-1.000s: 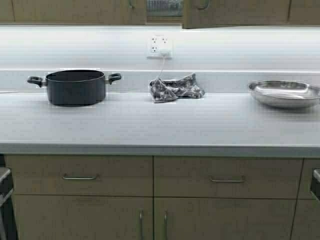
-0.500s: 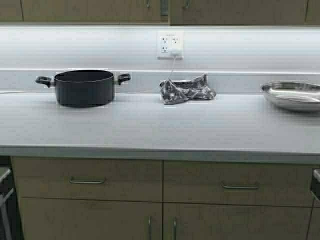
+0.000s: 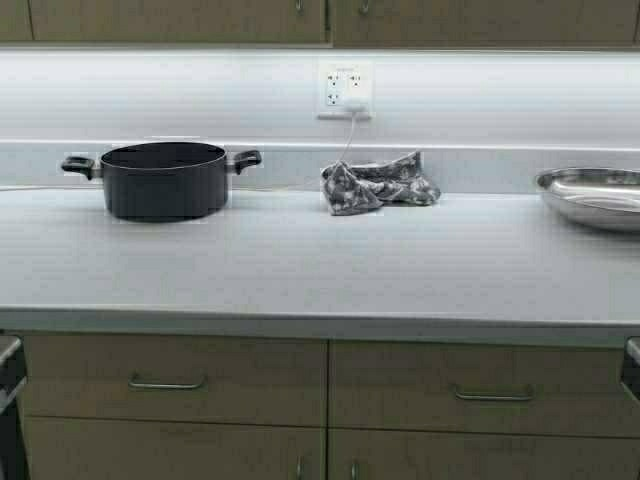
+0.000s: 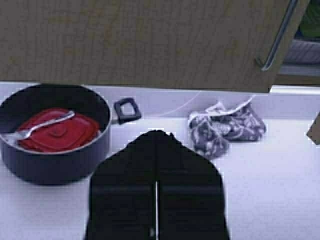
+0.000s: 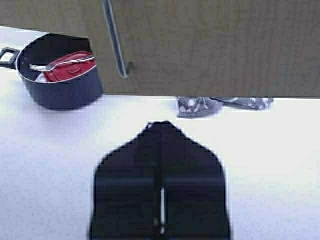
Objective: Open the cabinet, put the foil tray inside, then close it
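Since neither arm is carrying anything, I am reading the left gripper point(image 4: 156, 134) and the right gripper point(image 5: 161, 124) as empty, each pair of fingers pressed together; the cabinet point(image 3: 180, 20) is sitting above and beyond both sets of fingertips; beyond the left fingers, just past the door handle point(image 4: 277, 37), a slit is showing what I take for the foil tray point(image 4: 301, 51) on the shelf inside; I am judging the closing step nearly done, though that door is not looking fully seated; I am planning a slow, flat push on the door face near the handle, checking that the seam is closing evenly.
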### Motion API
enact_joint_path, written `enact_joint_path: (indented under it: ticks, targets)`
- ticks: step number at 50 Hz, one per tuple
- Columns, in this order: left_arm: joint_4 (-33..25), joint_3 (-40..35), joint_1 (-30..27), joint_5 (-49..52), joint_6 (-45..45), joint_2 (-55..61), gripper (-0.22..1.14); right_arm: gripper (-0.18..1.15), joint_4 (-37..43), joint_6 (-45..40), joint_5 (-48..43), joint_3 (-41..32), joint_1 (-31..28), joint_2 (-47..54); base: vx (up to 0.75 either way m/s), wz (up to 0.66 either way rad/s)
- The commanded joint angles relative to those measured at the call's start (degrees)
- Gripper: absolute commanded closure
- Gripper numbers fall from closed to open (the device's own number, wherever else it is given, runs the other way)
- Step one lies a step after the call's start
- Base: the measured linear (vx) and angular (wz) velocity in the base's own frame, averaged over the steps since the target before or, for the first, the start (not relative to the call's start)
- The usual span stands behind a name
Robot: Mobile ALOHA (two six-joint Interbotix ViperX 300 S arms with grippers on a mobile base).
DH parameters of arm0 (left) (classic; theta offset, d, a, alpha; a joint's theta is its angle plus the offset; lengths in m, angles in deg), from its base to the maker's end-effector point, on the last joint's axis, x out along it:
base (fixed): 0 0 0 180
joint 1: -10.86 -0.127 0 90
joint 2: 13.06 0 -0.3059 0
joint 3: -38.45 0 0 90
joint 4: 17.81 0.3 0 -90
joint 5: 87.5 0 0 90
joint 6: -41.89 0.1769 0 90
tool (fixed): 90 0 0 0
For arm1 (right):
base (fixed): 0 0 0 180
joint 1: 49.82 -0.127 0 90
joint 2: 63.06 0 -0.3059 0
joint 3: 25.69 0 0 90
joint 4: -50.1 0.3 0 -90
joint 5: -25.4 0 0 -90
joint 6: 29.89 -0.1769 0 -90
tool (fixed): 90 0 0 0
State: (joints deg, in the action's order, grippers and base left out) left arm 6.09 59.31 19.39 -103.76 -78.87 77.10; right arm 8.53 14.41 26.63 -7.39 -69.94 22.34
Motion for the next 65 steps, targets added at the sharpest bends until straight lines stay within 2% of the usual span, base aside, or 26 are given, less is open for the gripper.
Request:
enact_joint_path:
  ticks: [1,65]
  targets:
    - [0.00,-0.26,0.00,-0.97,-0.18,-1.32,0.87,0.90,0.18,-0.09,-0.44,-0.62,0.18,-1.49,0.09,-0.03]
    - [0.09,1.67,0.00,-2.20,-0.26,-1.58,0.87,0.90,-0.09,0.79,-0.35,-0.09,0.18,-1.14,0.03,-0.01]
